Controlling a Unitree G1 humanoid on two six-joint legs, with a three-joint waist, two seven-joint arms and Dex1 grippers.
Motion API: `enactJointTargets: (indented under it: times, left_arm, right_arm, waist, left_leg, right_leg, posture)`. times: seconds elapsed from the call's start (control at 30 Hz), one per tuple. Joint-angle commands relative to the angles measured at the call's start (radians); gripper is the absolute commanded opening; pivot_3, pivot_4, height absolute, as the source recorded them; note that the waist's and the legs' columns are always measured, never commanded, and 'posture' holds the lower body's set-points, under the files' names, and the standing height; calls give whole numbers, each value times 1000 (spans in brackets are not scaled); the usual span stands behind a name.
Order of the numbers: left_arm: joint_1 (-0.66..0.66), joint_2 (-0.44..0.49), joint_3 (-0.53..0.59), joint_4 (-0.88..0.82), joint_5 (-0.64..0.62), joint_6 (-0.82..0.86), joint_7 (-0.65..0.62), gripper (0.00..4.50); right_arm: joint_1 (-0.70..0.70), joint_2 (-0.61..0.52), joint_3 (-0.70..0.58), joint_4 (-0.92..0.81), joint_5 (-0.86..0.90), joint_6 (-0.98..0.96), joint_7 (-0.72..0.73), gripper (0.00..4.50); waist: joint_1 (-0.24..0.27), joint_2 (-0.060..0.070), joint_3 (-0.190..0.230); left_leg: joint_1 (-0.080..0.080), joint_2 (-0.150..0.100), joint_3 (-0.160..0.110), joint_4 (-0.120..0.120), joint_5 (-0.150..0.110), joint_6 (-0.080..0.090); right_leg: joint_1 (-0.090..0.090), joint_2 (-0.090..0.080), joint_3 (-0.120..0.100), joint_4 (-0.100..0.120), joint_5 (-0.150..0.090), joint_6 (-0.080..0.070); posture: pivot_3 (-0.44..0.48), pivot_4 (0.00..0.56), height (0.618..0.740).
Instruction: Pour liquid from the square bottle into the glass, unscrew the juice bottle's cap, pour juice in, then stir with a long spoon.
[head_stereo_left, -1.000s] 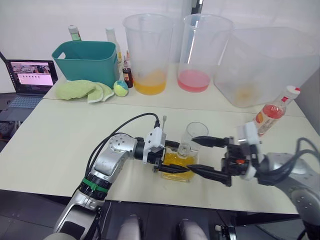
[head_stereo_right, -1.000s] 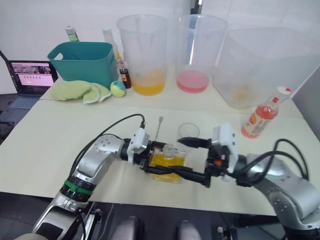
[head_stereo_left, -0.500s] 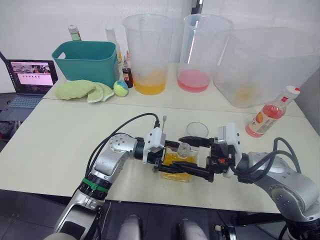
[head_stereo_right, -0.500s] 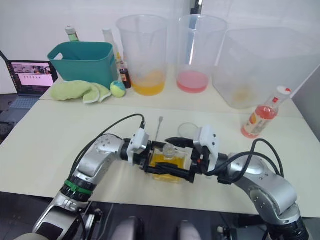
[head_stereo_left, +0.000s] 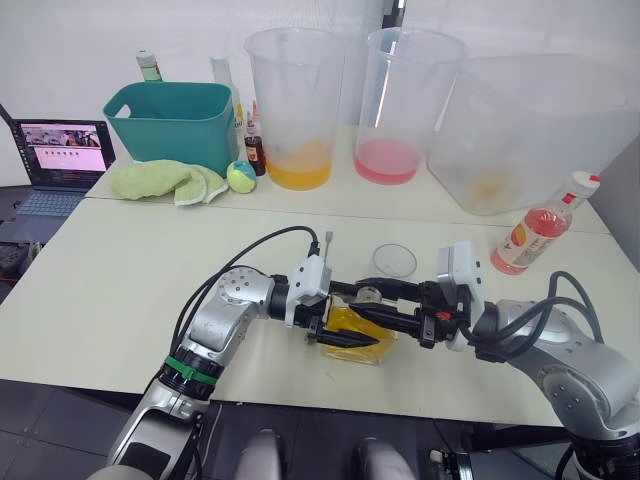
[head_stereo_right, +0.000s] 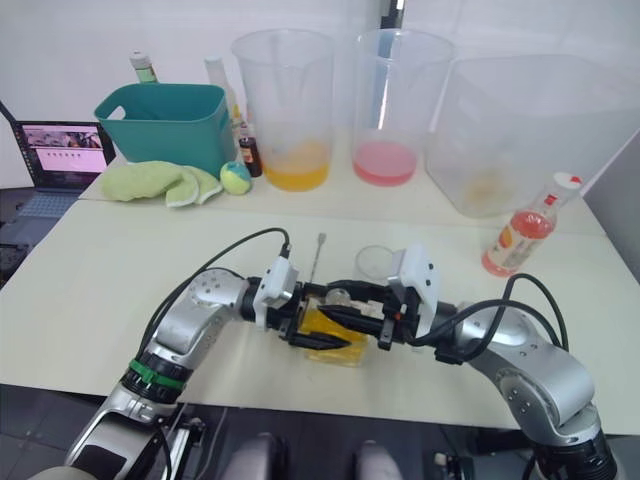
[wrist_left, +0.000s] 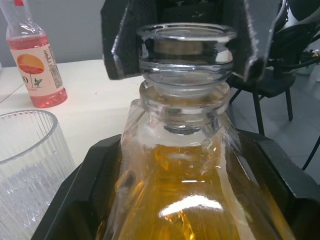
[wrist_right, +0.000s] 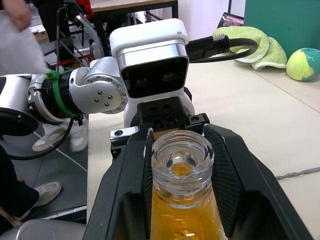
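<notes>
The square bottle (head_stereo_left: 375, 345), squat clear glass with yellow liquid, stands near the table's front edge. My left gripper (head_stereo_left: 356, 318) is shut around its body from the left. From the right, my right gripper (head_stereo_left: 372, 302) has both fingers pressed against the bottle's glass stopper. Just behind the bottle stands the glass (head_stereo_left: 394, 262), a small clear tumbler. The long spoon (head_stereo_right: 317, 252) lies on the table left of the glass. The juice bottle (head_stereo_left: 540, 225), with its white cap (head_stereo_left: 585, 182) on, stands at the far right.
Three tall plastic buckets (head_stereo_left: 297, 105), (head_stereo_left: 405, 100), (head_stereo_left: 530, 130) line the back. A teal bin (head_stereo_left: 175, 120), green cloths (head_stereo_left: 160, 180), a ball (head_stereo_left: 241, 176) and small bottles (head_stereo_left: 255, 150) sit at back left. A laptop (head_stereo_left: 62, 150) stands off the table's left.
My right gripper has moved left to the square bottle, and its wide-open fingers have closed in on the glass stopper. The left gripper has kept its hold, unmoved.
</notes>
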Motion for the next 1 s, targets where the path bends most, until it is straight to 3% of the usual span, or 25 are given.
enactJointTargets:
  times: [0.03, 0.5, 0.77, 1.0]
  left_arm:
    - [1, 6, -8, 6, 11, -9, -5, 2816]
    - [22, 14, -16, -31, 8, 6, 0, 2816]
    - [32, 16, -15, -10, 15, -23, -2, 2816]
    - [31, 10, -14, 36, 21, -66, -15, 2816]
  right_arm:
    - [-22, 32, -74, -6, 70, -12, -32, 1073]
    - [-25, 5, -149, -32, 111, -7, -59, 1073]
    - [242, 17, -374, 100, -37, -145, -66, 1073]
    - [357, 136, -417, 316, -242, -359, -145, 1073]
  waist:
    - [-1, 0, 0]
    - [-2, 0, 0]
    - [0, 0, 0]
    - [-4, 6, -4]
  left_leg:
    - [0, 0, 0, 0, 0, 0]
    - [0, 0, 0, 0, 0, 0]
    - [0, 0, 0, 0, 0, 1]
    - [3, 0, 2, 0, 0, 1]
  right_leg:
    - [0, 0, 0, 0, 0, 0]
    - [0, 0, 0, 0, 0, 0]
    - [0, 0, 0, 0, 0, 0]
    - [2, 0, 2, -1, 0, 0]
  posture:
    - [0, 150, 730]
    - [0, 150, 730]
    - [0, 150, 730]
    - [0, 150, 730]
